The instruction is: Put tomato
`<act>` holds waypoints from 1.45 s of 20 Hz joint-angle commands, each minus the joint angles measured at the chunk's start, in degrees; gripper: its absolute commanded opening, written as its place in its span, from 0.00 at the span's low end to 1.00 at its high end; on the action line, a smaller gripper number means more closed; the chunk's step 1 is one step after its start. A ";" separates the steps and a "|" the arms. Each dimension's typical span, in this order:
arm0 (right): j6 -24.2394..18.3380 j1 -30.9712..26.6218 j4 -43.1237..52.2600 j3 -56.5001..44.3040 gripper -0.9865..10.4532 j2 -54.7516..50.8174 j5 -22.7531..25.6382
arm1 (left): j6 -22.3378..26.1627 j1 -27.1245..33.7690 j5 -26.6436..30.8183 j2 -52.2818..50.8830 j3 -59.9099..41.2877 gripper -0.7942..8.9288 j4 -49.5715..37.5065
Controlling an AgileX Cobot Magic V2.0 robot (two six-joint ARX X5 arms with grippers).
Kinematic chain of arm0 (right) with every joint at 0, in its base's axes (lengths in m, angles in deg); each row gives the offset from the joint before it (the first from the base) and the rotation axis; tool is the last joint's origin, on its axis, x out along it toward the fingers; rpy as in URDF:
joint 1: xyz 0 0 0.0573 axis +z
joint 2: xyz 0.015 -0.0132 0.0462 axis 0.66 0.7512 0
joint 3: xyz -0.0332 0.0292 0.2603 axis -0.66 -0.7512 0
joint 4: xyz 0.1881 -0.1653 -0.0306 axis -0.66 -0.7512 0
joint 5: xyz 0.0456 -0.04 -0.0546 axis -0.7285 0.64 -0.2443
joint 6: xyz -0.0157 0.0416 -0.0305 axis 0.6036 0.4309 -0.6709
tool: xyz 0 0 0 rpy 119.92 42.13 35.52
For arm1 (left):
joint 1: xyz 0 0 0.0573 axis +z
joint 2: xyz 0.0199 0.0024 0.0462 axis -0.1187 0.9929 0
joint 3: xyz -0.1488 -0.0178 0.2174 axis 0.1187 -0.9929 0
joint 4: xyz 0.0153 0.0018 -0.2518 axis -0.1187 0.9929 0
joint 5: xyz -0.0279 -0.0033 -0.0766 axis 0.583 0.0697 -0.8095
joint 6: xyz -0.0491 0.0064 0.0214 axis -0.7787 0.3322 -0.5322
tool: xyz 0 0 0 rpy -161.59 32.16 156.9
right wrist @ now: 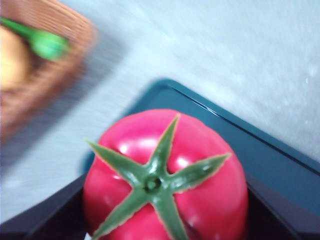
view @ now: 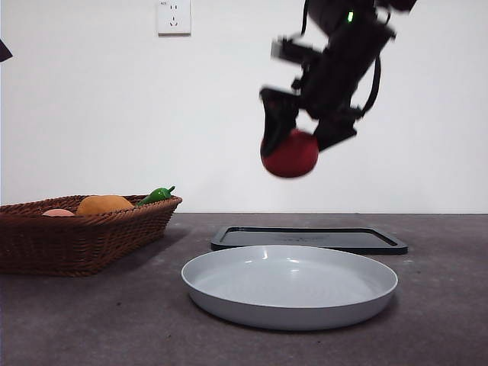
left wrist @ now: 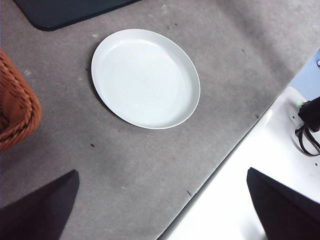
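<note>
Front view runs, from the left, with a brown wicker basket [view: 80, 240] at the counter's [view: 442, 305] left edge. It holds a pale pink fruit [view: 58, 213], an orange round fruit [view: 104, 203] and a small green pepper [view: 156, 195] that pokes above the rim. Next comes a grey plate [view: 290, 286] at the middle of the counter near its front edge, and just behind it lies a flat dark tray [view: 309, 239].

High above the tray and the back of the plate, well clear of both, the right claw [view: 305, 136] hangs tilted from the top edge and grips the tomato [view: 290, 155] between its two jaws. Right wrist view is blurred, yet it shows the red fruit with its green calyx facing the camera, a black jaw pressed to either side, the tray's corner below and the basket off to one side.

Left wrist view shows the left claw [left wrist: 162, 210] with its jaws spread wide and nothing between them, held over the counter's near edge, looking down on the plate and a corner of the basket.
</note>
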 commanded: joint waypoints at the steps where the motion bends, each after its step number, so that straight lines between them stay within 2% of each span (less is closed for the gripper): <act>1: -1.07 -0.85 0.24 3.15 0.28 4.74 -0.02 | 0.66 -0.22 -0.28 0.24 0.90 0.62 -0.48; 9: -1.81 -3.78 2.93 4.90 0.28 13.07 -0.26 | 0.66 -0.22 -0.28 0.24 0.90 0.62 -0.50; 17: -1.79 -3.72 2.32 4.90 0.28 14.75 -0.90 | 0.66 -0.22 -0.28 0.24 0.90 0.62 -0.46; 20: -1.75 -3.48 1.31 4.90 0.44 14.75 -3.43 | 0.66 -0.22 -0.28 0.24 0.90 0.62 -0.46; 22: -1.70 -3.34 0.98 4.90 0.46 14.73 -3.45 | 0.66 -0.22 -0.26 0.24 0.90 0.62 -0.46; 24: -0.83 -3.34 0.72 4.94 0.53 14.53 -3.45 | 0.66 -0.22 -0.26 0.24 0.90 0.62 -0.42; 29: -0.68 -3.34 -1.42 4.98 0.53 11.82 -3.10 | 0.66 -0.22 -0.26 0.24 0.90 0.62 -0.24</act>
